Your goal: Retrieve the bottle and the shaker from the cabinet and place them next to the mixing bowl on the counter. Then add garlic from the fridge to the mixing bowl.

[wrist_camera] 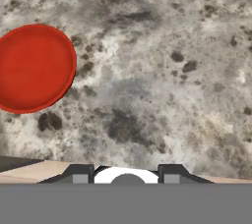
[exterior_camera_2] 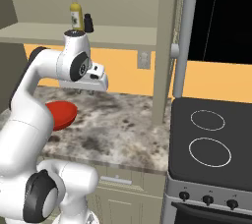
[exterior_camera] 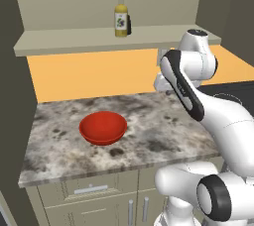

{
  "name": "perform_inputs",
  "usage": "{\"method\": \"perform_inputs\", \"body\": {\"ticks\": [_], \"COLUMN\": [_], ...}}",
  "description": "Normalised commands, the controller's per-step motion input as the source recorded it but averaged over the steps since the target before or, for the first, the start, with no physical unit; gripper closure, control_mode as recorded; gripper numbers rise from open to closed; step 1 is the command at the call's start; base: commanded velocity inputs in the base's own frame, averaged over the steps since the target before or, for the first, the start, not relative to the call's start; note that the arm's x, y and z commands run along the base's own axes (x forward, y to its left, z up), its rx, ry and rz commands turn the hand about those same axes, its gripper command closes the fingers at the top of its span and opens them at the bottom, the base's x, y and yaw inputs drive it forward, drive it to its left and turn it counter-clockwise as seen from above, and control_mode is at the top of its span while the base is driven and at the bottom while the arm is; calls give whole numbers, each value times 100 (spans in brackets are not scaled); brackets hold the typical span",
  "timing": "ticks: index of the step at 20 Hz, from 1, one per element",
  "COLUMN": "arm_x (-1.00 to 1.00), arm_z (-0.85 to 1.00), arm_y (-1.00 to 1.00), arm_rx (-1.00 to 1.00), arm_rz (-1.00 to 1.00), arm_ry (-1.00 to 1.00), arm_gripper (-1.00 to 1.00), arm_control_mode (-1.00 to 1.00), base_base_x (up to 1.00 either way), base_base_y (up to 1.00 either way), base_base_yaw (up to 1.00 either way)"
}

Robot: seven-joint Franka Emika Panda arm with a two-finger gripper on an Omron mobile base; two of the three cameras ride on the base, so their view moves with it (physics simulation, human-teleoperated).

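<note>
Pictured in a rendered kitchen: bottle [exterior_camera: 120, 18] of yellow liquid upright on the open shelf of the cabinet [exterior_camera: 74, 40], thin neck reaching toward the upper edge of the left base view. Just behind and beside it, the shaker [exterior_camera_2: 88, 23], mostly hidden by the bottle from the left, clear to the bottle's right from the other side. Below, on the counter [exterior_camera: 158, 136], the bowl [exterior_camera: 102, 127], red and glossy, nothing inside, well apart from the shelf items; partly covered by the white arm in the right base view [exterior_camera_2: 64, 112]. Gripper [wrist_camera: 125, 178] hanging above bare marble to the bowl's right, pointing down; fingertips [wrist_camera: 78, 175] barely poking up at the bottom of the hand view, standing wide apart, open, clasping nothing. In both base views, fingers masked by the wrist and hard to make out. At the right, a black stove [exterior_camera_2: 211, 142] with two ring burners, its right side cut off
</note>
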Motion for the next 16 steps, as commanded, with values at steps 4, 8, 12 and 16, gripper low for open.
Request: {"method": "perform_inputs", "body": {"ticks": [4, 8, 12, 16], "arm_x": [-2, -6, 13, -3], "arm_z": [-21, -28, -1, 44], "arm_y": [9, 51, 83, 48], "arm_rx": [-2, -8, -13, -3], "arm_rz": [0, -2, -8, -1], "arm_ry": [0, -5, -15, -13], "arm_gripper": [-100, -100, -100, -100], "arm_control_mode": [-100, -100, -100, -100], "base_base_x": [0, 0, 0, 0], "base_base_y": [0, 0, 0, 0], "base_base_yaw": [0, 0, 0, 0]}}
